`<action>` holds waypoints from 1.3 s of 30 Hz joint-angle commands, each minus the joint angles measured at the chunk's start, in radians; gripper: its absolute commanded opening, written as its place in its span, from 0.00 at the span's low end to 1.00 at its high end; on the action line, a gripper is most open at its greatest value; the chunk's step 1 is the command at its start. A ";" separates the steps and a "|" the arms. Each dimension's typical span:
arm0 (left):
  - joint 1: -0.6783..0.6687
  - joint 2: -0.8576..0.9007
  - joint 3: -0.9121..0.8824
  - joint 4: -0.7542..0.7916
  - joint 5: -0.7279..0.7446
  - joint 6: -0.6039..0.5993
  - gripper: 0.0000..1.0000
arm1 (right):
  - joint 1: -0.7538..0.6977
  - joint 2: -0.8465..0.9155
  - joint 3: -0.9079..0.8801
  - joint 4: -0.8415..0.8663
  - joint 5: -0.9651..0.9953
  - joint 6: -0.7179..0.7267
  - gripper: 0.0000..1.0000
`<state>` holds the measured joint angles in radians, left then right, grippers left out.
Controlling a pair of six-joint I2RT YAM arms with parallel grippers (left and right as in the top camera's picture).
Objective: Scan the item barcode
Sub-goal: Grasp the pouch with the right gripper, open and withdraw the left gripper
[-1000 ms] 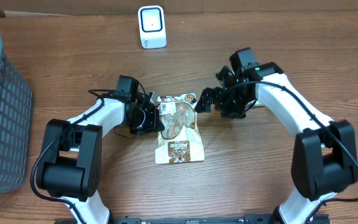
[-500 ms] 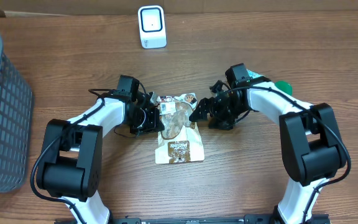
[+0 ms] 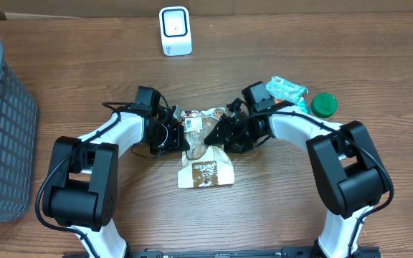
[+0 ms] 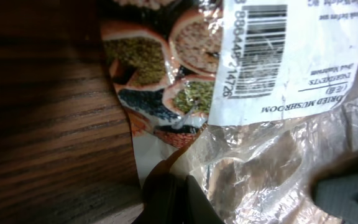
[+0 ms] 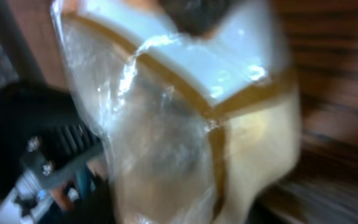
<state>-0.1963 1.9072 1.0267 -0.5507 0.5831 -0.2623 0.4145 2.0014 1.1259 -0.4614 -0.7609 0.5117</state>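
Two robot arms [image 3: 117,132] [image 3: 303,129], one mushroom bag [image 3: 205,172], one scanner [image 3: 175,31], one basket [image 3: 6,122], one green lid [image 3: 324,105], one teal packet [image 3: 287,88]

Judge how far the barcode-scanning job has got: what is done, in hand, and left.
Done: the left gripper is shut on the left edge of the mushroom packet. In hand: the right gripper is at its right edge, grip unclear. Left: lifting the packet off the table and showing its barcode to the white scanner.

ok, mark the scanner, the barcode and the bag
scanner [image 3: 176,31], overhead view, middle of its white front.
barcode [image 4: 261,53], left wrist view, centre of the black bars.
bag [image 3: 205,172], overhead view, on its printed lower end.
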 commanded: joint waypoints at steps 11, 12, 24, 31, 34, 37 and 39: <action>0.006 0.049 -0.003 0.003 -0.092 -0.003 0.04 | 0.004 0.004 -0.005 0.015 0.018 0.032 0.04; 0.010 0.047 0.004 -0.003 -0.092 0.003 0.04 | -0.001 -0.002 -0.005 0.015 0.002 0.014 0.04; 0.135 -0.165 0.309 -0.377 -0.104 0.183 0.04 | -0.049 -0.273 0.060 -0.179 -0.060 -0.264 0.04; 0.259 -0.276 0.425 -0.492 -0.197 0.188 0.05 | -0.052 -0.462 0.068 -0.222 -0.119 -0.277 0.04; 0.311 -0.289 0.425 -0.496 -0.240 0.188 0.08 | -0.052 -0.529 0.068 -0.222 -0.146 -0.270 0.04; 0.360 -0.286 0.422 -0.502 -0.267 0.187 0.17 | -0.052 -0.594 0.068 -0.222 -0.146 -0.227 0.04; 0.390 -0.286 0.422 -0.505 -0.288 0.188 0.26 | -0.052 -0.628 0.068 -0.222 -0.146 -0.195 0.04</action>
<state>0.1608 1.6184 1.4456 -1.0519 0.3496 -0.0917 0.3664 1.4342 1.1652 -0.6891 -0.8757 0.2783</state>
